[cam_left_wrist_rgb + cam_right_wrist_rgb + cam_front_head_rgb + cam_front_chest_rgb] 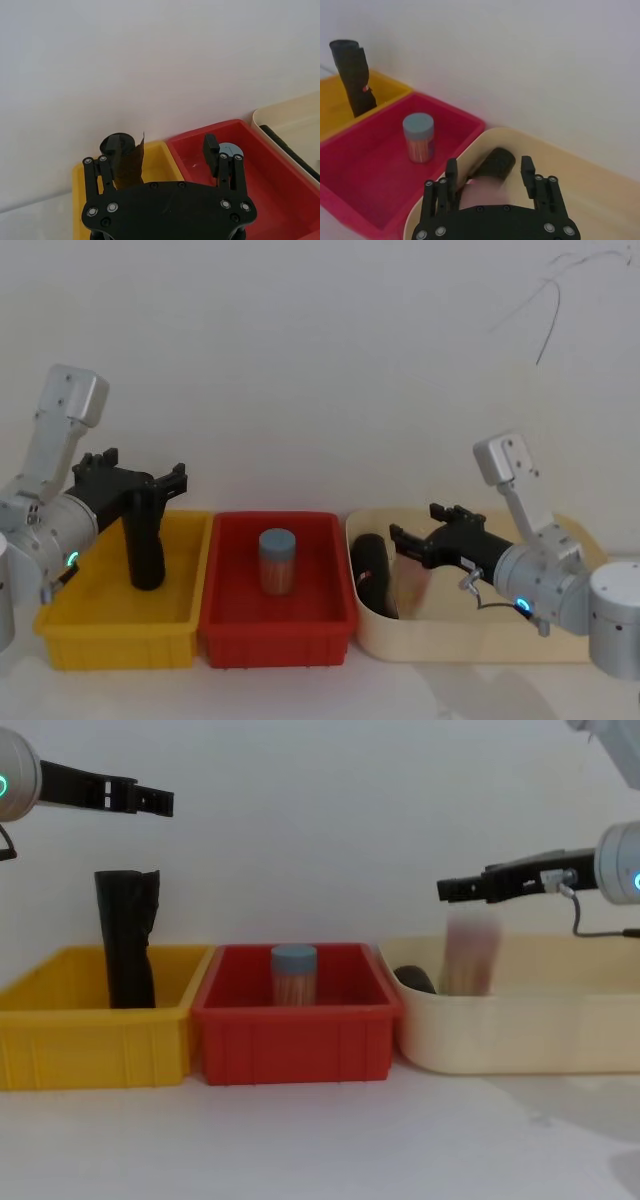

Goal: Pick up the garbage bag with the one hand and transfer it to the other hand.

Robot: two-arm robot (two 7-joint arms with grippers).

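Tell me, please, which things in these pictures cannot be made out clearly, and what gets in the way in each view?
- Blurred object under the right gripper in the chest view: smeared, so what it is stays unknown.
- Dark roll in the beige tub: its near end is behind the tub wall in the chest view.
- Black roll in the yellow bin: its lower part is hidden by the left gripper in the left wrist view.
- Jar label in the red bin: too small to read.

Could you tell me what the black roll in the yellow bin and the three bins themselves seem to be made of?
The black roll looks like thin plastic film, matte, with a loose flap at its edge. The yellow bin and red bin look like rigid moulded plastic with ribbed walls. The cream bin seems smooth plastic too, though that is less certain.
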